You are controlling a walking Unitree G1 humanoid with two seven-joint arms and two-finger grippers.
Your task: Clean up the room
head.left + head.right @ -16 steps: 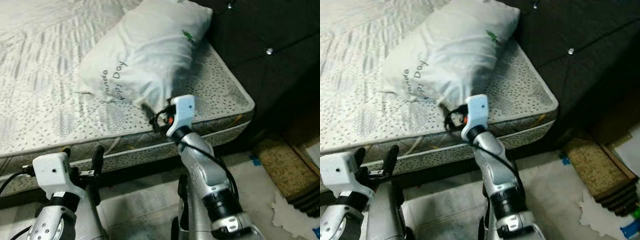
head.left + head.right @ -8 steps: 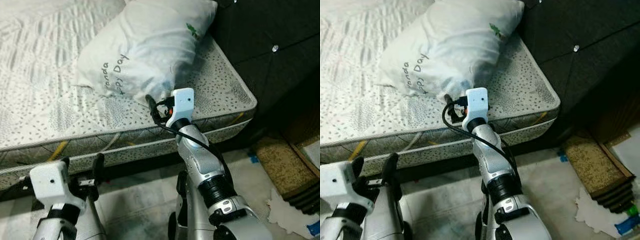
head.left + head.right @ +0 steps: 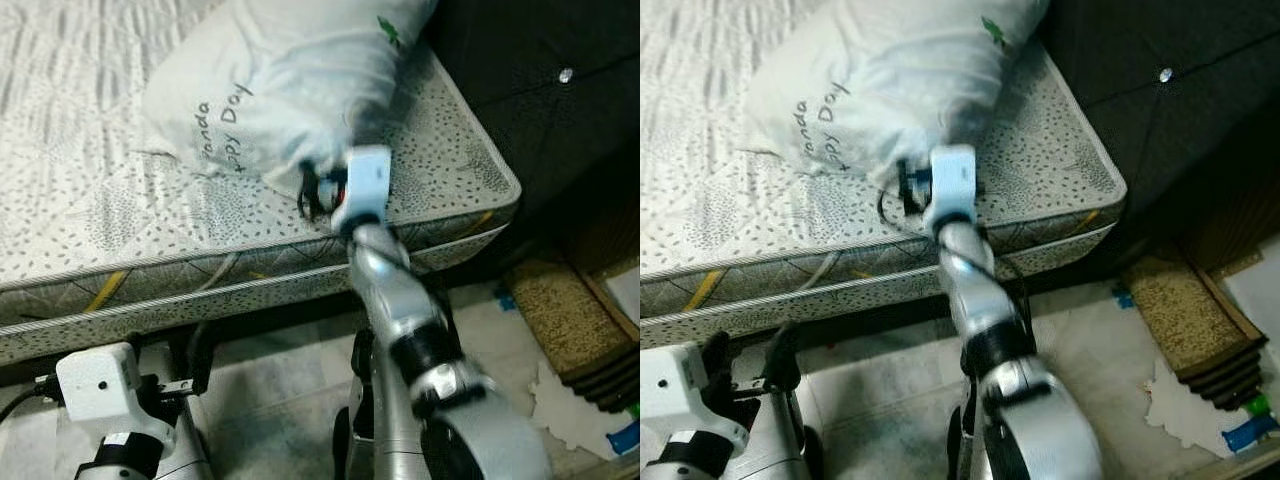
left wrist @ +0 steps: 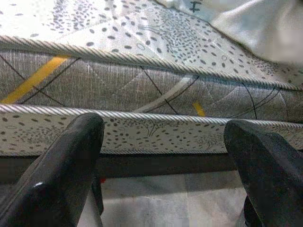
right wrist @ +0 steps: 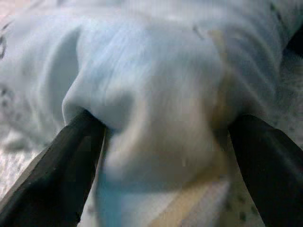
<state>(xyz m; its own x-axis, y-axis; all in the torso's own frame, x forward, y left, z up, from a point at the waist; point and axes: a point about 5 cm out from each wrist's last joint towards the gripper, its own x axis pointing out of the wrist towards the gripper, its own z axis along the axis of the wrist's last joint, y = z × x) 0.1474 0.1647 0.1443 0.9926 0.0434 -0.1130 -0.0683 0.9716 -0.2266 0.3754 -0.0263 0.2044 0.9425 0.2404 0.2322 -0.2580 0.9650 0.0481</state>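
Note:
A white pillow [image 3: 290,90] printed with "Panda Happy Day" lies on the patterned mattress [image 3: 120,220], near its right corner by the headboard. My right gripper [image 3: 312,190] reaches over the mattress edge to the pillow's near corner. In the right wrist view the gripper [image 5: 161,156] is open, its fingers spread wide, and a bulge of pillow fabric [image 5: 156,94] sits between them, touching both. My left gripper [image 3: 748,358] hangs low in front of the mattress side, open with nothing in it; the left wrist view looks between its fingers [image 4: 61,170] at the mattress piping.
A dark tufted headboard [image 3: 540,90] rises right of the mattress. On the tiled floor to the right lie a brown mat [image 3: 560,310], torn white paper [image 3: 580,400] and a small blue item [image 3: 1240,435].
The view has shifted as my body moved. My right gripper has pushed further in against the pillow's corner. The left arm sits lower in the picture.

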